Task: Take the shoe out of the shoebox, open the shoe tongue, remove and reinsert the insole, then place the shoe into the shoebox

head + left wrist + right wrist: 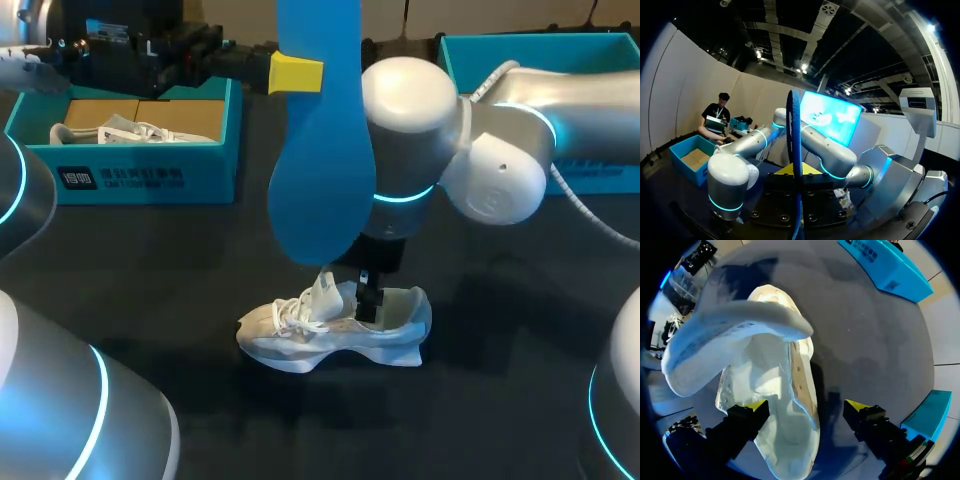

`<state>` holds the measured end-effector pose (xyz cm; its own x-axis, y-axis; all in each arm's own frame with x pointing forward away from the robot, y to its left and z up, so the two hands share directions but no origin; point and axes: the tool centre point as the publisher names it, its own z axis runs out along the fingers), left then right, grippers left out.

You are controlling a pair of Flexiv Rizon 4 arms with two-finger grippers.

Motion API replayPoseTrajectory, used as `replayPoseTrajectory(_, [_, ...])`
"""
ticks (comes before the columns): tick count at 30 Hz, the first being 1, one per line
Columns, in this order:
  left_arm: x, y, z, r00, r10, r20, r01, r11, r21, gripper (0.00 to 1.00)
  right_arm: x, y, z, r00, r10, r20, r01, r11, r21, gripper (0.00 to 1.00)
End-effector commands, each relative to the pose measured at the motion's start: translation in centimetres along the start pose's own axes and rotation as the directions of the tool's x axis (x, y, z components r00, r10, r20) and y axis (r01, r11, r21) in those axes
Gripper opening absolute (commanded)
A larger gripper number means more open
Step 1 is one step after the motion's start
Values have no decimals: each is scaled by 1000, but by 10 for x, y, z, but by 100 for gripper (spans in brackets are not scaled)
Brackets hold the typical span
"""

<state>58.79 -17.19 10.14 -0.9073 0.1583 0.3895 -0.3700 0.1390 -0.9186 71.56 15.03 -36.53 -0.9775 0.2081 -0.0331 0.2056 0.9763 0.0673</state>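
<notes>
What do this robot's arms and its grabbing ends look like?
The right arm and left arm look alike: smooth silver-white tubes with bulging rounded joints, ringed by glowing turquoise bands. A white cable runs along the right one. The jaws are chunky black blocks with visible screws, ending in bright yellow tips.

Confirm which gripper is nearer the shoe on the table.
Right. The right gripper is down at the shoe, open, its fingers either side of the shoe's side wall. The left gripper is raised high above the table, holding the blue insole.
</notes>
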Motion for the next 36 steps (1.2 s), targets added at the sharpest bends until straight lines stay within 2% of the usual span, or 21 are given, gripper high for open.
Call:
replayPoseTrajectory(1, [-1,-1,1,1000,-1,0,1,1000,-4,0,-1,0,9,1000,1,-9,-1,1000,-5,42])
replayPoseTrajectory(3, [-1,-1,1,1000,-1,0,1,1000,-4,0,0,1,11,1000,3,-12,-3,1000,-6,20])
replayPoseTrajectory(4, [-1,-1,1,1000,-1,0,1,1000,-4,0,0,1,12,1000,4,-14,-4,1000,-6,0])
replayPoseTrajectory(15, [-1,-1,1,1000,-1,0,1,1000,-4,0,9,-1,9,1000,10,-25,-10,1000,3,0])
replayPoseTrajectory(16, [-1,-1,1,1000,-1,0,1,1000,-4,0,11,0,5,1000,2,-31,-2,1000,-14,0])
replayPoseTrajectory(20, [-1,-1,1,1000,-1,0,1,1000,-4,0,12,0,-2,999,15,-41,-15,1000,-5,0])
replayPoseTrajectory(27, [-1,-1,1,1000,-1,0,1,1000,-4,0,15,0,-27,996,70,-52,-70,998,8,0])
replayPoseTrajectory(29, [-1,-1,1,1000,-1,0,1,1000,-4,0,16,0,-31,993,100,-56,-99,995,16,0])
replayPoseTrajectory(31, [-1,-1,1,1000,-1,0,1,1000,-4,0,19,-3,-36,979,193,-61,-193,981,12,0])
replayPoseTrajectory(36, [-1,-1,1,1000,-1,0,1,1000,-4,0,32,-4,-45,906,422,-37,-423,906,-19,0])
